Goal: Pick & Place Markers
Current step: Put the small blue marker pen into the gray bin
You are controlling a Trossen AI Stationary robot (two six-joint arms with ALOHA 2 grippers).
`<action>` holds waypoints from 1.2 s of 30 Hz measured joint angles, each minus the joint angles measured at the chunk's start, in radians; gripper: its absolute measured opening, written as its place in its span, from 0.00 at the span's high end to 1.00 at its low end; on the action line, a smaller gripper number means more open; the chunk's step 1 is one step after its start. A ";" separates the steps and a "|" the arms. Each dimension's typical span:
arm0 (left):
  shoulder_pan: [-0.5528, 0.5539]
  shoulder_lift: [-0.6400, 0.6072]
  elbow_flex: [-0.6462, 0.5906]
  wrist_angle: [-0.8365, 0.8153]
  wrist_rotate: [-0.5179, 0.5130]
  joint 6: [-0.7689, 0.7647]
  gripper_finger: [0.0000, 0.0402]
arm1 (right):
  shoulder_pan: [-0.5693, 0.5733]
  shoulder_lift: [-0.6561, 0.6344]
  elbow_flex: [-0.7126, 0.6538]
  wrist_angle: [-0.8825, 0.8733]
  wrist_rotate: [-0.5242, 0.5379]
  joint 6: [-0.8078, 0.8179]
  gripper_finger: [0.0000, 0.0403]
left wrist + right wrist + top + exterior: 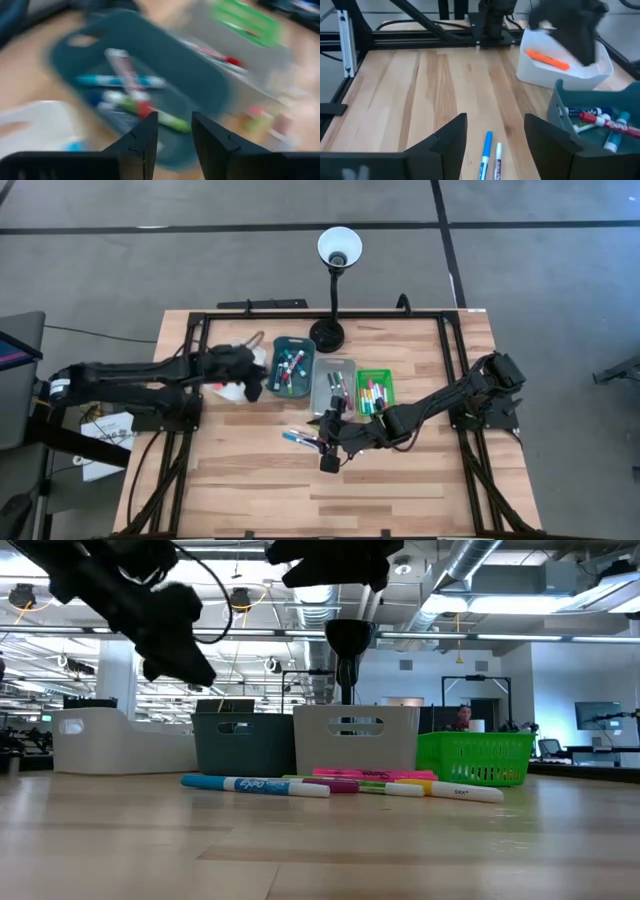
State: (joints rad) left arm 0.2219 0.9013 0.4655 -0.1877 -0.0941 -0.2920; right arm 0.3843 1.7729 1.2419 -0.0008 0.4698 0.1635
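Several markers (303, 439) lie loose on the wooden table, also seen in the low view as markers (255, 784) in a row. More markers (132, 82) lie in the dark teal tray (280, 345). One orange marker (547, 59) lies in the white tray (570, 72). My left gripper (175, 117) moves fast, part open, above the white tray, nothing between its fingers. My right gripper (495, 120) stands open above the table, by the loose markers, with a blue marker (486, 155) and a white one (498, 161) lying below its gap.
A grey tray (345, 364) and a green basket (388, 374), both with markers, stand in a row right of the teal tray. A black desk lamp (333, 280) rises behind them. A dark metal frame (300, 315) borders the table. Bare wood lies toward the near edge.
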 joint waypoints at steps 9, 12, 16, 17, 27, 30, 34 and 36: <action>-0.369 0.087 -0.004 0.098 0.041 0.046 0.73 | -0.007 0.000 0.000 -0.052 0.000 0.038 0.56; -0.466 0.178 -0.004 0.183 0.042 0.085 0.73 | -0.007 0.000 0.000 -0.052 0.000 0.057 0.57; -0.540 0.334 -0.004 0.369 0.038 0.160 0.73 | -0.007 0.000 0.000 -0.052 0.000 0.057 0.58; -0.545 0.371 -0.004 0.409 0.039 0.179 0.73 | -0.007 0.000 0.000 -0.051 0.000 0.057 0.58; -0.524 0.651 -0.003 0.577 0.037 0.180 0.62 | -0.007 0.000 0.000 -0.052 0.000 0.074 0.59; -0.526 0.693 -0.004 0.593 0.039 0.180 0.61 | -0.007 0.000 0.000 -0.052 -0.001 0.074 0.59; -0.518 0.727 -0.003 0.603 0.017 0.182 0.61 | -0.007 0.000 0.000 -0.052 -0.001 0.074 0.60; -0.512 0.739 -0.003 0.609 0.017 0.183 0.62 | -0.007 0.000 0.000 -0.052 -0.001 0.074 0.60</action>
State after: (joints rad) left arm -0.2898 1.6406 0.4628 0.4215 -0.0771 -0.1094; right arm 0.3771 1.7729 1.2419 -0.0525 0.4686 0.2375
